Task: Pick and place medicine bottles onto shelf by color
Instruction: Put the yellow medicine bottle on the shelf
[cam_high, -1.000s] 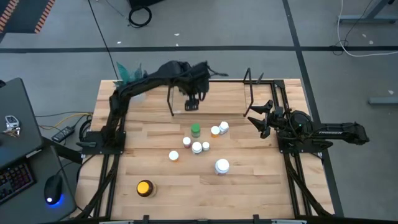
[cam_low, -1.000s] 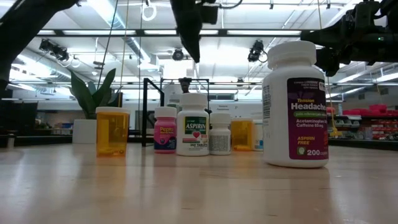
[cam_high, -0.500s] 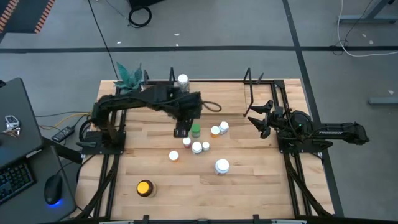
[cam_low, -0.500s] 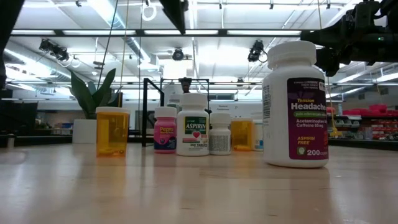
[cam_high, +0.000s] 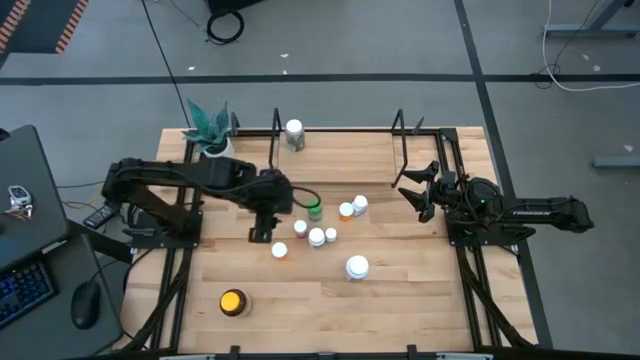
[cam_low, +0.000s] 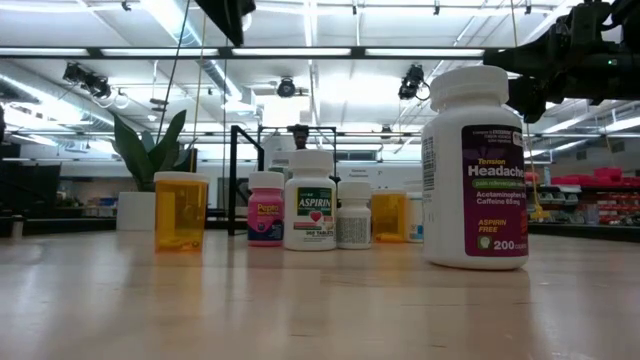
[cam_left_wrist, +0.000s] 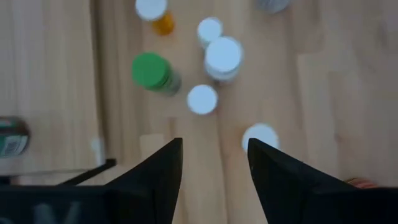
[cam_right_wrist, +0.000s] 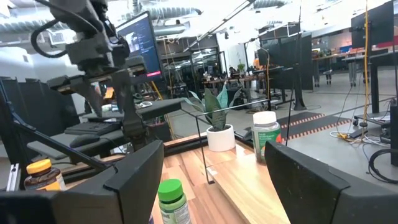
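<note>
Pulled back from shelf toward table centre, left gripper (cam_high: 262, 228) is seen w/ fingers spread, empty. One white-capped medicine bottle (cam_high: 294, 133) is stood on black-framed wire shelf (cam_high: 400, 140); others are clustered mid-table. Right gripper (cam_high: 415, 190) is parked, fingers apart.

The wooden bench (cam_high: 400, 290) carried a cluster of bottles mid-surface: a green-capped one (cam_high: 314, 209), several white-capped ones (cam_high: 317, 237) and a larger white bottle (cam_high: 357, 267). An amber jar (cam_high: 233, 302) stood apart near the front. A potted plant (cam_high: 210, 128) and the shelf (cam_high: 335, 150) sat at the back.
</note>
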